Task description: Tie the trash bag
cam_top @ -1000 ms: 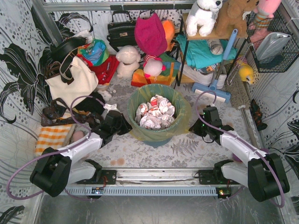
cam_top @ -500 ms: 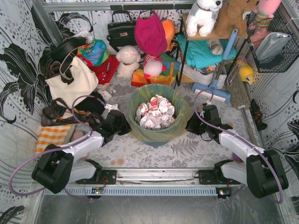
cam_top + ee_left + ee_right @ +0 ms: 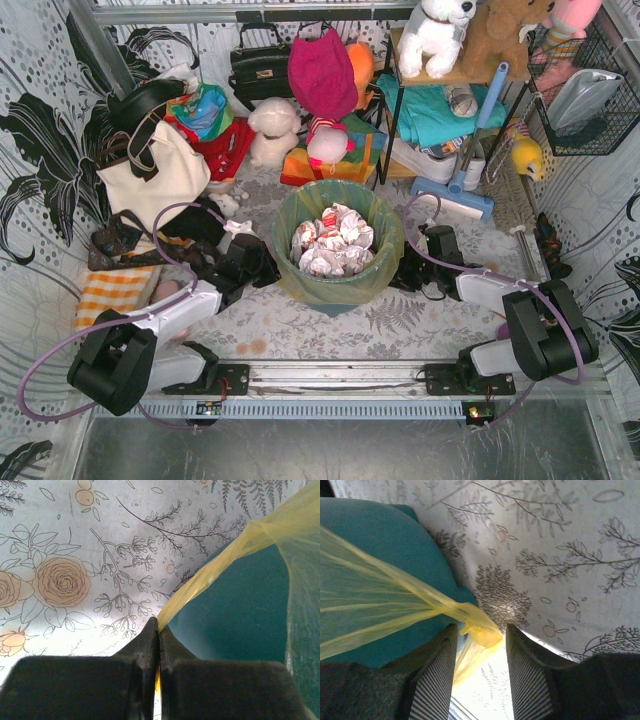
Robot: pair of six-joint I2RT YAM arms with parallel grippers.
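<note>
The trash bag (image 3: 385, 262), thin yellow-green plastic, lines the round teal bin (image 3: 337, 296) at mid table, with crumpled white-and-red paper (image 3: 331, 243) inside. My left gripper (image 3: 266, 266) is at the bin's left side, shut on a stretched strip of the bag (image 3: 210, 567) beside the teal wall (image 3: 240, 620). My right gripper (image 3: 401, 270) is at the bin's right side, open, with a bunched flap of the bag (image 3: 482, 630) lying between its fingers (image 3: 437, 675). The bag's sheet (image 3: 365, 605) stretches over the teal bin (image 3: 375, 535).
A cream tote bag (image 3: 150, 175) and dark straps lie at the left. An orange checked cloth (image 3: 112, 292) sits front left. Plush toys, a black handbag (image 3: 258, 65), a shelf and a blue mop (image 3: 455, 190) crowd the back. The floral tablecloth (image 3: 400, 320) covers the table.
My right gripper has moved left, in against the bin's right side. The left gripper has stayed at the bin's left side.
</note>
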